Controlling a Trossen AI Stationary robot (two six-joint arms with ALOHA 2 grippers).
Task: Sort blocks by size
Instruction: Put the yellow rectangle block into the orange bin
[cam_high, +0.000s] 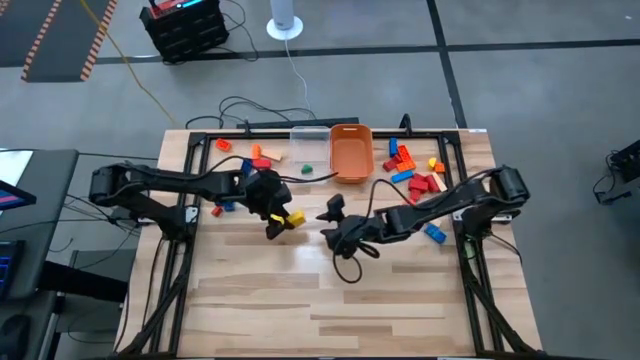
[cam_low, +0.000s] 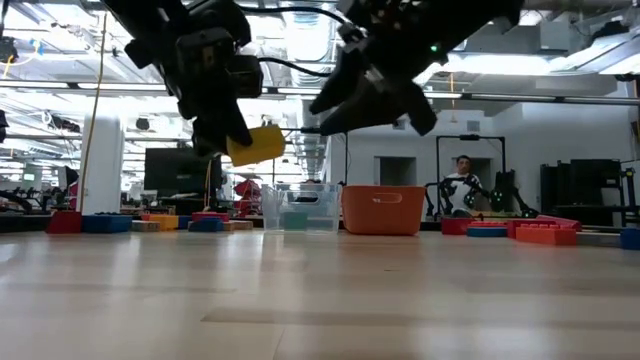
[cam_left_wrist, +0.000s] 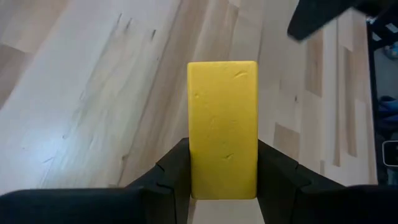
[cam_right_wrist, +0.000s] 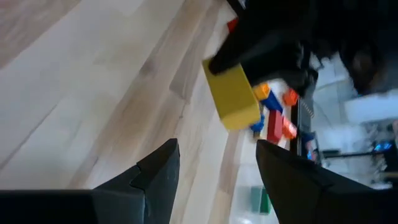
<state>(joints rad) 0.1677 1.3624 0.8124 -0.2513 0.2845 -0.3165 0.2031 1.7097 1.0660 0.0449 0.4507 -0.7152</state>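
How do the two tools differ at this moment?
The left tool is shut on the yellow block; the right tool is open and holds nothing. In the high view the left tool is left of the table's middle, the right tool just right of it. Both hang above the table.

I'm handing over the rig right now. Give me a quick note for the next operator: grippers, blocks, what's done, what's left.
Left gripper: shut on a yellow block, held above the table's middle.
Right gripper: open and empty, right beside that block.
Blocks: one pile at the back right, a smaller scatter at the back left. One green block lies in the clear tub; the orange tub shows no blocks.
Done: barely started.
Left: place the yellow block, then sort nearly everything else.
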